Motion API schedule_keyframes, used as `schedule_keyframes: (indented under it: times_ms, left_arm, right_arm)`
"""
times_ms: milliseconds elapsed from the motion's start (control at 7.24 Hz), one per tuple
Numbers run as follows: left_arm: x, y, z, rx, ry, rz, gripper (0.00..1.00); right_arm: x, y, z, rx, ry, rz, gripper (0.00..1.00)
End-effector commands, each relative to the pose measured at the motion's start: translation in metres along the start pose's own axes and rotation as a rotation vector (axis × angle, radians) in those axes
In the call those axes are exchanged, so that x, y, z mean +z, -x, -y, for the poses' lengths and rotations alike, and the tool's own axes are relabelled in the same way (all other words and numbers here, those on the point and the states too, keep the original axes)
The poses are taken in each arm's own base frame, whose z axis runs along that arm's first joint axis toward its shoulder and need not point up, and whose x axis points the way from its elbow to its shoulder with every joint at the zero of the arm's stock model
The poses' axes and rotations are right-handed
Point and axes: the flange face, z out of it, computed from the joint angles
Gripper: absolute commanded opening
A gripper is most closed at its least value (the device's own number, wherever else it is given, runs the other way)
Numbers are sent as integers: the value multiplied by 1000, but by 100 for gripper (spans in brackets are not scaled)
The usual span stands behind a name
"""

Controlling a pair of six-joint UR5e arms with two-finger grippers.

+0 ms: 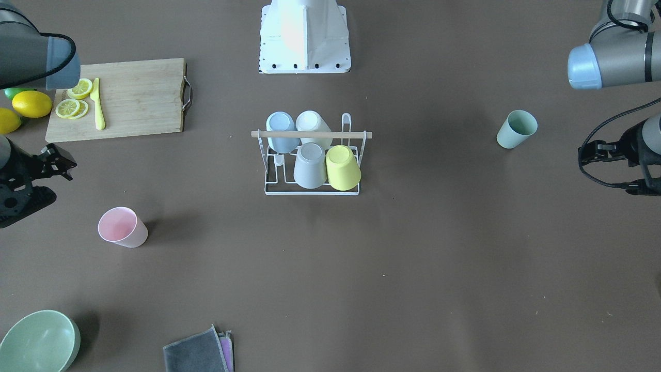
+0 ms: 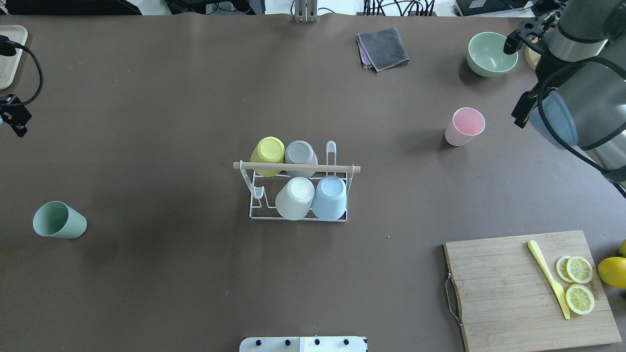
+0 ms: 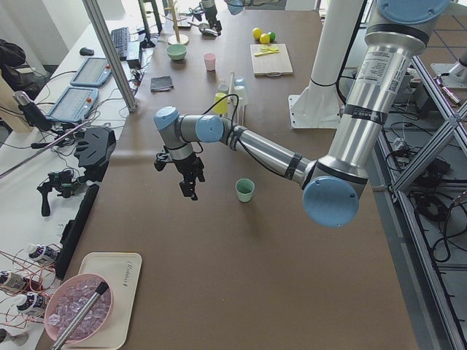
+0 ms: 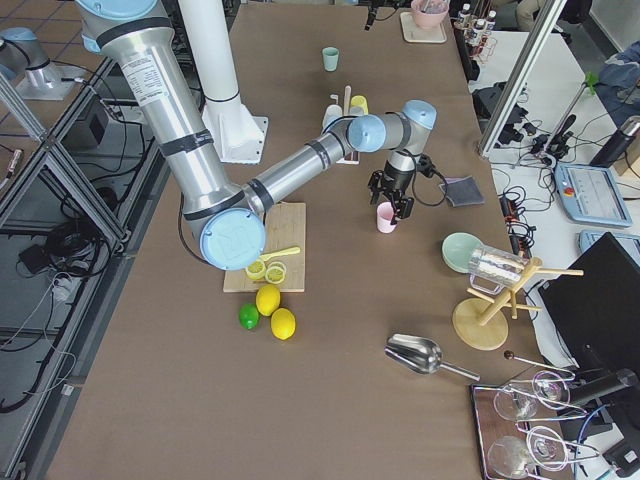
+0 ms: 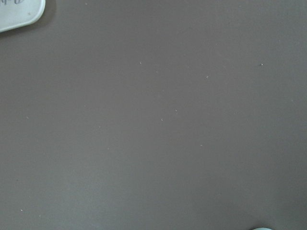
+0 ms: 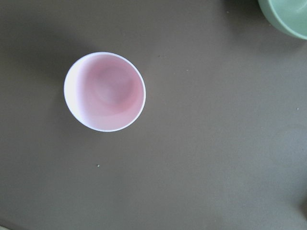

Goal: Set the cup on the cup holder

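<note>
Prongs of the cup holder [image 2: 297,168] are carrying four upturned cups [image 2: 295,198]. It is standing between the two sets of jaws, well apart from both. The right gripper [image 1: 59,180] is hovering over the upright pink cup [image 6: 105,91], its jaws spread and empty. A green bowl [image 2: 491,54] and folded cloths [image 2: 383,48] are lying close by. Bare counter [image 2: 391,161] is stretching from that cup to the holder. The left gripper [image 3: 191,188] is hanging near the pale green cup [image 2: 58,220]; its jaws are parted.
</note>
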Motion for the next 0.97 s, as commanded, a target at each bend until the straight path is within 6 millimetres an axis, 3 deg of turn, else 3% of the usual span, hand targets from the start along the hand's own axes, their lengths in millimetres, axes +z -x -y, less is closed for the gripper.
schedule_keyframes:
  times_ms: [0,138,414,552,829]
  left_arm:
    - [18,-48,35,-13,130,8,98]
    - [26,-54,43,-33,171,-30,98]
    - [59,-72,38,-25,235,-63,98]
    - [65,-75,38,-24,248,-61,98]
    - [88,-74,39,-28,292,-49,98]
  right_arm:
    - [-1,17,67,-77,98,-9,100]
    - [2,20,103,-112,160,3,100]
    - [11,35,151,-208,247,-38,100]
    - [11,45,170,-230,281,-49,100]
    - [40,93,199,-328,387,-169,100]
